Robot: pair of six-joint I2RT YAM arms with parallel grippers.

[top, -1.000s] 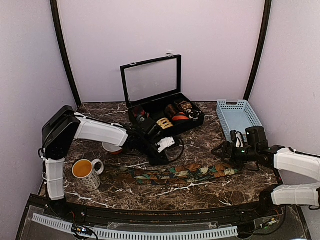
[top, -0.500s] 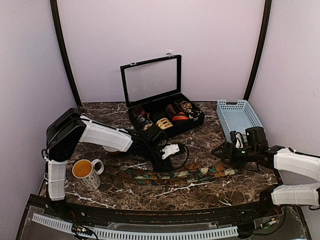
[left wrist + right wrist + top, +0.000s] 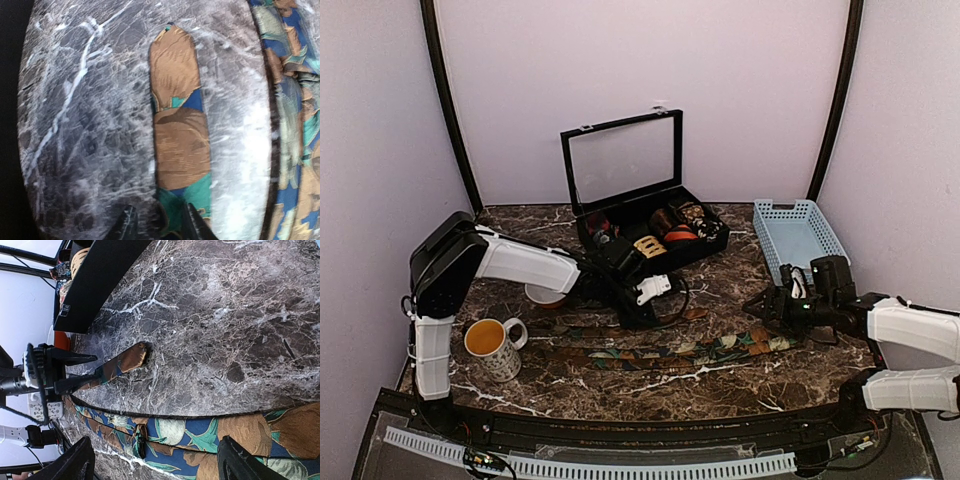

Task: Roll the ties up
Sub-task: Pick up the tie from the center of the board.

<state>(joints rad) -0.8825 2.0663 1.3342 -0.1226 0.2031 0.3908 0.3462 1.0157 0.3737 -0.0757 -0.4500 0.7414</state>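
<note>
The tie (image 3: 670,352) lies stretched flat, left to right, along the worktop (image 3: 740,385), nearer me than the open black case (image 3: 650,235); a thin tail (image 3: 175,130) lies flat just behind it; my left end effector (image 3: 159,226) straddles that tail, fingers partly closed; a true pinch, I cannot tell; my right end effector (image 3: 157,462) hangs wide open over the tie's right part, holding nothing.
</note>
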